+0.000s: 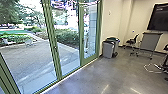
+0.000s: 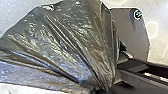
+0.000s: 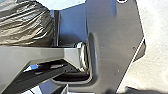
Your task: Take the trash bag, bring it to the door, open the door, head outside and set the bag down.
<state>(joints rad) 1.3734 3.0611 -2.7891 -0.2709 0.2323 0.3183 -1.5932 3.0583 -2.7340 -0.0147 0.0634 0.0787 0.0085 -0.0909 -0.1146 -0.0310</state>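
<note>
Plastic trash bag, glossy, radiating creases

Passage to the paving is being obstructed by the green-framed glass doors. Clear floor is being provided alongside; at the far wall, clearance is being reduced by a gray bin and a chair.
</note>
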